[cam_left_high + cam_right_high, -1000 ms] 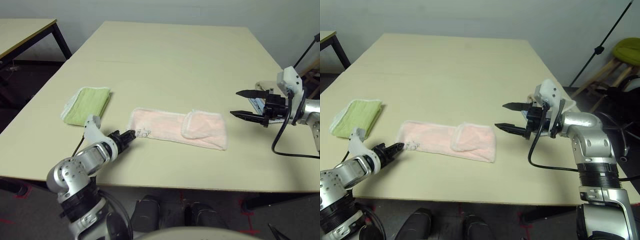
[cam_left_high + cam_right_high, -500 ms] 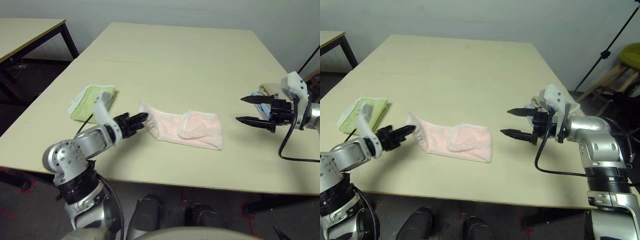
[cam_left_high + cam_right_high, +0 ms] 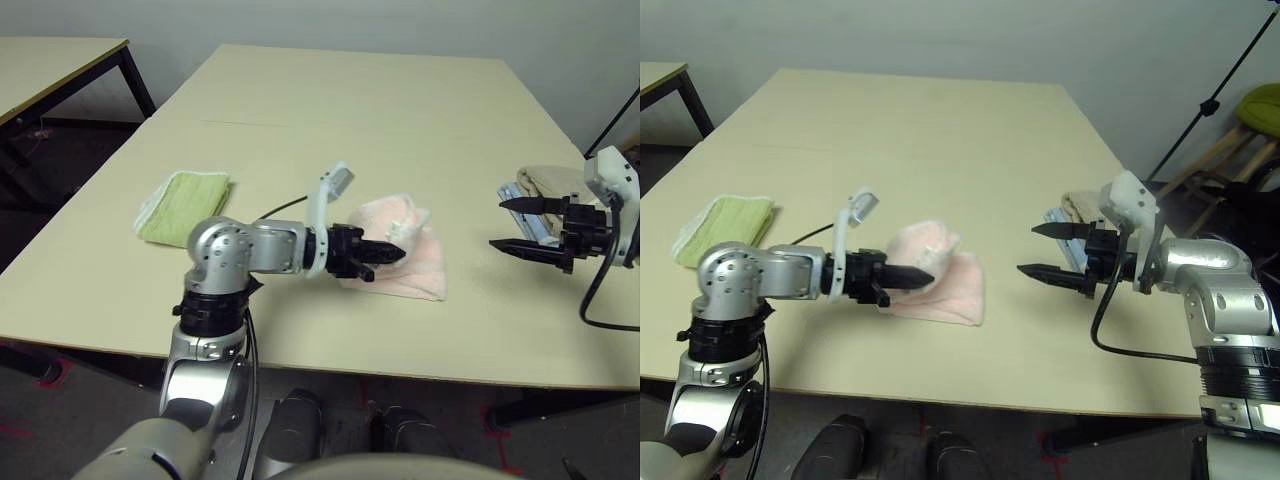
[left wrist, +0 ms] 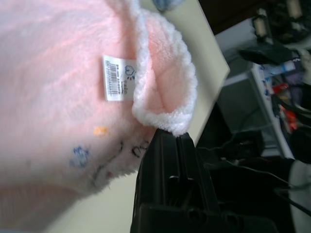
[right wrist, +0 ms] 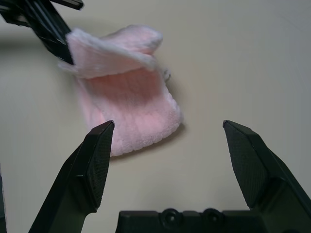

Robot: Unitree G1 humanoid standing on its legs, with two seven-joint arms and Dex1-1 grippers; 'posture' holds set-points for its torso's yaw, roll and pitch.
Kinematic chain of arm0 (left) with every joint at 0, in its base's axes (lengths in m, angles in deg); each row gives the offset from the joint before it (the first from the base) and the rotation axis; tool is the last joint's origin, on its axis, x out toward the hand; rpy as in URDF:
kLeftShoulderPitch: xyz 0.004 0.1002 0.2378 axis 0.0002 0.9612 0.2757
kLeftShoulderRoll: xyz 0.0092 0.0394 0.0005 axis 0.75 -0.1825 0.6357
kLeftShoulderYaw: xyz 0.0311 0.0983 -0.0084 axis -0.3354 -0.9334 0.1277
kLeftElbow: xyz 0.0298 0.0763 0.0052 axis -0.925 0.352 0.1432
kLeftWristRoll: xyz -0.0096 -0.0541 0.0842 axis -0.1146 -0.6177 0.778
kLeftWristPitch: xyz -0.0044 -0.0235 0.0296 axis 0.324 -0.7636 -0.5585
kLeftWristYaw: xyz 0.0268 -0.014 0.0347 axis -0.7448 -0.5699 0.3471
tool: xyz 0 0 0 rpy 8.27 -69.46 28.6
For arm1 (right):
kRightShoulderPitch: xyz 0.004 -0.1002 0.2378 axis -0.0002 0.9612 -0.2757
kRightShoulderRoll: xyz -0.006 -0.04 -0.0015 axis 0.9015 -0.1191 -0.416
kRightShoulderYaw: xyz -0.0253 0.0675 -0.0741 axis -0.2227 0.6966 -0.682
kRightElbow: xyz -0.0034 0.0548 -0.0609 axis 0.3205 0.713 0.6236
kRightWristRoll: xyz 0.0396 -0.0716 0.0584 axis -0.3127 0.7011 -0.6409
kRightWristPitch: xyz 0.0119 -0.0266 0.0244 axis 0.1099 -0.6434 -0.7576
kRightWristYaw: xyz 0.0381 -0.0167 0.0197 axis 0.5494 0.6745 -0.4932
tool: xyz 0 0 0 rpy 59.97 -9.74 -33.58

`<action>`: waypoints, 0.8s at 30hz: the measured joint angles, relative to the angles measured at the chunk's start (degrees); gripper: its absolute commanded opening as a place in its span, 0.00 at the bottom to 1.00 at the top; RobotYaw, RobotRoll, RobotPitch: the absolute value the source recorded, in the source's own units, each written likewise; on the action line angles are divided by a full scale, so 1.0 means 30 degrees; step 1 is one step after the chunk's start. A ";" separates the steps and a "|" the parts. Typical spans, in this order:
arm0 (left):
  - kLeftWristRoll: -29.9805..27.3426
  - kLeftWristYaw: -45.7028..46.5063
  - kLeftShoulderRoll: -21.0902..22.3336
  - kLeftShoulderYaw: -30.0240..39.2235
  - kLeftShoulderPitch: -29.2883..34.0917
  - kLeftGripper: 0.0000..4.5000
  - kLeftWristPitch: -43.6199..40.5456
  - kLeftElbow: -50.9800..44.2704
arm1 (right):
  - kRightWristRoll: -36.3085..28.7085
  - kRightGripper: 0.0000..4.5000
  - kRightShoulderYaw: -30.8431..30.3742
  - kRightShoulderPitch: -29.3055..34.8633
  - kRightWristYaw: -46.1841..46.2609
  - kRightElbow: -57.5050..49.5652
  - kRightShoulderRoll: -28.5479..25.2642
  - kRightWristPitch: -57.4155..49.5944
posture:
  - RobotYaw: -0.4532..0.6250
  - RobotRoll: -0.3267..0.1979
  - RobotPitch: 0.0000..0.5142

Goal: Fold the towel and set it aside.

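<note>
The pale pink towel lies bunched near the table's front middle, its left end lifted and carried over the rest. My left gripper is shut on that end's white trim. The white label faces the left wrist view, beside the closed black fingers. My right gripper hovers open to the right of the towel, apart from it, with nothing between its wide fingers. In the right wrist view the towel lies ahead, its raised flap pinched by the other gripper.
A small folded lime-green towel lies at the left of the table. Folded beige and light blue towels sit at the right edge behind my right gripper. A second table stands far left.
My left gripper has swung right, pulling the towel's left end up and over the right part. The right gripper stayed open and drifted slightly right.
</note>
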 measured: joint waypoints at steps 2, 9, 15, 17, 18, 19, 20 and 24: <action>0.0970 -0.0849 -0.0301 -0.0979 -0.0487 0.00 0.1290 0.1403 | -0.0052 1.00 0.0037 0.0070 0.0086 -0.0247 0.0000 -0.0065 | 0.49 0.62 0.14; 0.2632 -0.2896 -0.1423 -0.2421 -0.1124 0.00 0.2905 0.3514 | -0.0310 1.00 0.0133 0.0347 0.0453 -0.0728 0.0001 -0.0416 | 0.49 0.62 0.15; 0.3774 -0.4327 -0.1196 -0.3808 -0.1205 0.00 0.3115 0.3435 | -0.0413 1.00 0.0155 0.0350 0.0648 -0.0804 0.0019 -0.0437 | 0.49 0.62 0.15; 0.4165 -0.4845 -0.0929 -0.4399 -0.1205 0.00 0.3262 0.3409 | -0.0414 1.00 0.0149 0.0271 0.0695 -0.0807 0.0125 -0.0437 | 0.49 0.62 0.15; 0.4267 -0.5030 -0.0872 -0.4588 -0.1205 0.00 0.3299 0.3408 | -0.0414 1.00 0.0137 0.0230 0.0715 -0.0807 0.0178 -0.0437 | 0.49 0.62 0.15; 0.4430 -0.5167 -0.0899 -0.4690 -0.1204 0.00 0.3333 0.3398 | -0.0414 1.00 0.0094 0.0170 0.0751 -0.0807 0.0242 -0.0437 | 0.49 0.62 0.15; 0.4523 -0.5266 -0.0920 -0.4709 -0.1205 0.05 0.3373 0.3385 | -0.0414 1.00 0.0042 0.0108 0.0772 -0.0807 0.0286 -0.0437 | 0.49 0.62 0.15; 0.4761 -0.5824 -0.0931 -0.4876 -0.1206 0.30 0.3640 0.3021 | -0.0413 1.00 -0.0103 -0.0059 0.0780 -0.0807 0.0386 -0.0437 | 0.49 0.62 0.15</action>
